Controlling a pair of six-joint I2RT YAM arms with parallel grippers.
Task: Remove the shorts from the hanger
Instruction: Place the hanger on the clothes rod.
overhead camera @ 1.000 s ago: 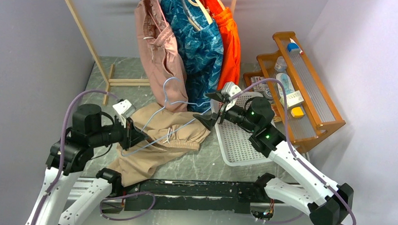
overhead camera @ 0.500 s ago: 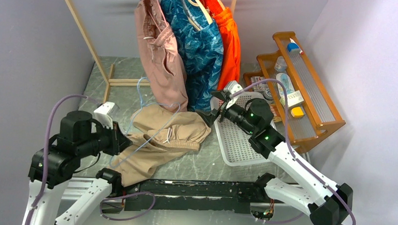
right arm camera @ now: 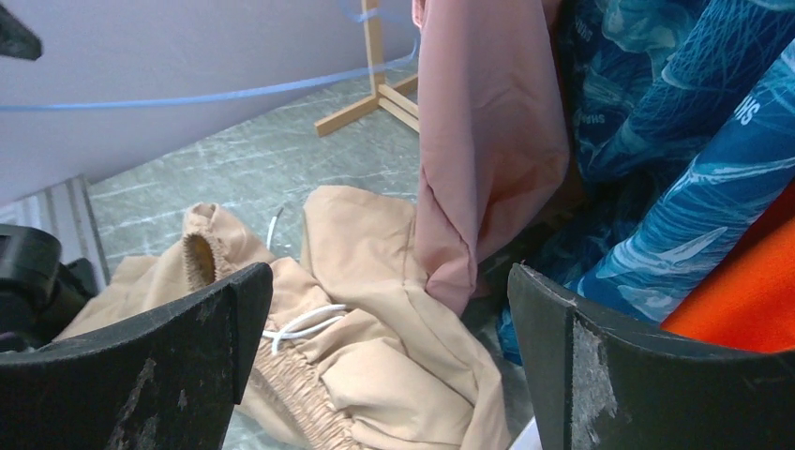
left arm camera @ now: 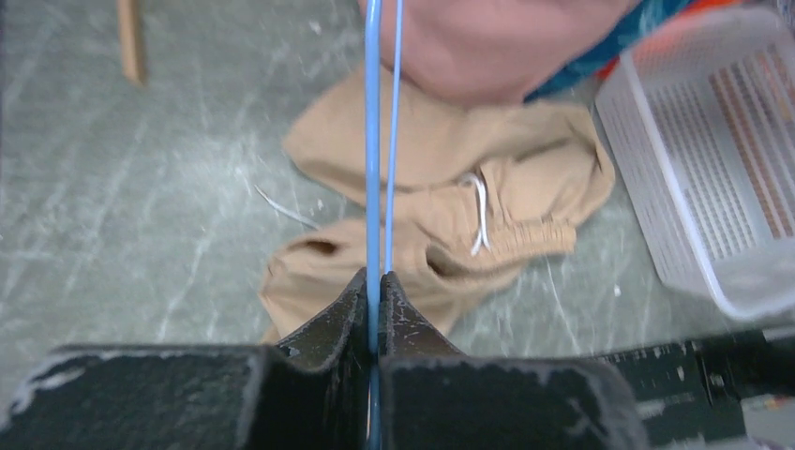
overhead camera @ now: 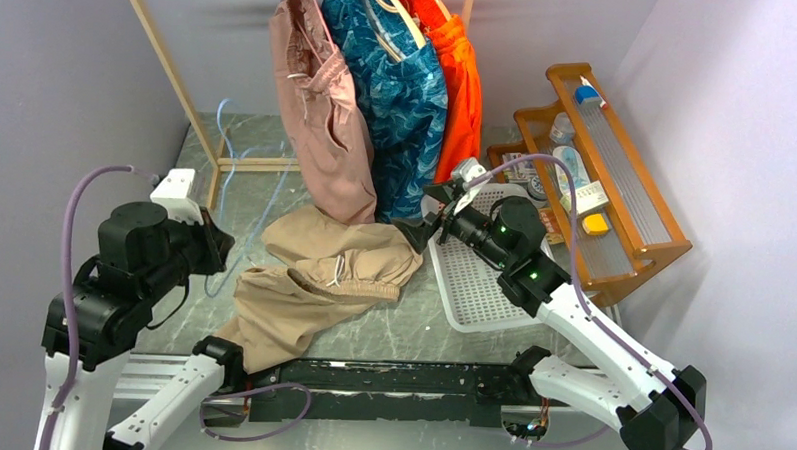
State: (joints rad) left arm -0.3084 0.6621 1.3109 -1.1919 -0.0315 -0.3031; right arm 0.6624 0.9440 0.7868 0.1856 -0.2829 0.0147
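Black left fingers (left arm camera: 375, 314) are clenched tight on a thin blue wire hanger (left arm camera: 373, 141). The wire is smooth and shiny. It runs straight out from the tips and loops up over the far left part of the desk (overhead camera: 411, 331).

The black right fingers (overhead camera: 425, 218) are spread wide and grip nothing. They hang over the right end of the tan shorts (overhead camera: 323, 272), close to the bottom of the pink shorts (overhead camera: 318, 112).

The tan shorts lie in a soft, wrinkly heap in the middle of the desk, nearer the near edge, and are off the hanger. They have a bunched, stretchy waist and a thin white cord (right arm camera: 300, 323).

The pink shorts, the blue shorts (overhead camera: 399, 105) with pale leafy shapes and the bright orange shorts (overhead camera: 461, 97) hang side by side at the far edge. They hang on a rack (overhead camera: 170, 67) made of thin pale wooden sticks, and its foot stands near the far left corner.

The desk is hard and grey-green, with pale streaks like stone. A white plastic tray (overhead camera: 473, 278) full of tiny holes lies just right of the tan shorts. A brown wooden shelf (overhead camera: 617, 163) along the right edge holds small bottles and boxes.

Plain pale purple walls (overhead camera: 59, 93) close in the left, far and right sides.
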